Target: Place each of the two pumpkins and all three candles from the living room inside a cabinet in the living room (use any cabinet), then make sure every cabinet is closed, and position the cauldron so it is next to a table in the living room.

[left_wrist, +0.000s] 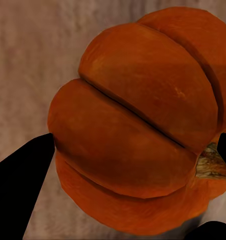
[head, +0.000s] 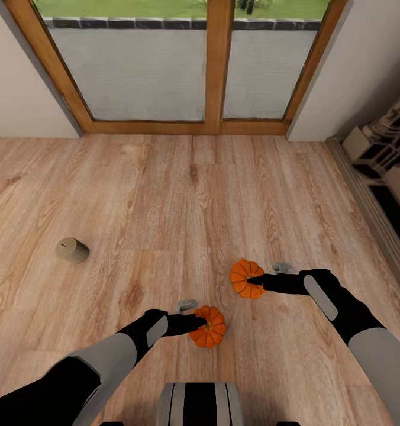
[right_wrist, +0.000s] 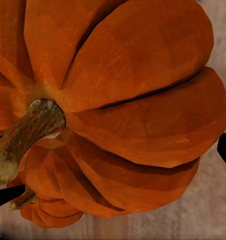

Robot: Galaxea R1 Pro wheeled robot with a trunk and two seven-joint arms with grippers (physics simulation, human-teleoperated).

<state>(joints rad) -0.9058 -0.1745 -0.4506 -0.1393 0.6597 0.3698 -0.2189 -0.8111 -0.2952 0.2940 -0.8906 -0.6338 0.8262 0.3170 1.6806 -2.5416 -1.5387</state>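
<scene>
Fingers of left gripper point(head: 201, 323) and right gripper point(head: 254, 280) each clamped around a pumpkin point(head: 209, 327) point(head: 245, 278).

Both arms have glossy black segments alternating with light grey sleeves. Each black forearm bears an oval grey inset panel, and a small grey bracket sits behind each black gripper. The trunk point(head: 200, 404) is grey-and-black striped.
</scene>
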